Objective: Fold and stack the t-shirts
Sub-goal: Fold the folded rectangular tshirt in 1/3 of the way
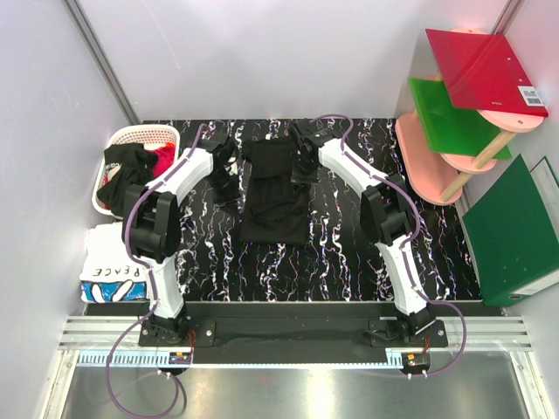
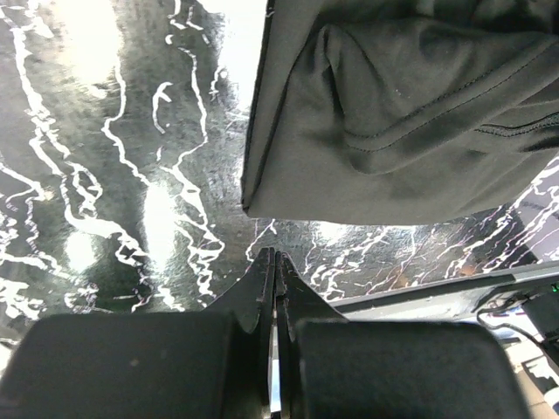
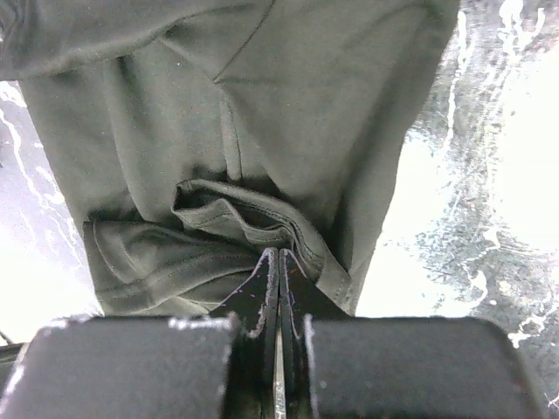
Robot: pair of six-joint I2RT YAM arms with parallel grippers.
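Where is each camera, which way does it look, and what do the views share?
Top external: above, behind the bases, looking down on the black white-veined table and black cloth t-shirt; both arms show.
Left wrist: on the left arm, facing table and shirt edge; shut left gripper shows.
Right wrist: on the right arm, facing the shirt; shut right gripper shows.
Shared: the t-shirt.

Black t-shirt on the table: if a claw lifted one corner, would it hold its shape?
Probably floppy: the black t-shirt lies in soft folds, so it would likely sag from a lifted corner. Its cloth looks thin, so probably light. Pushed across the glossy table, it may bunch rather than slide whole.
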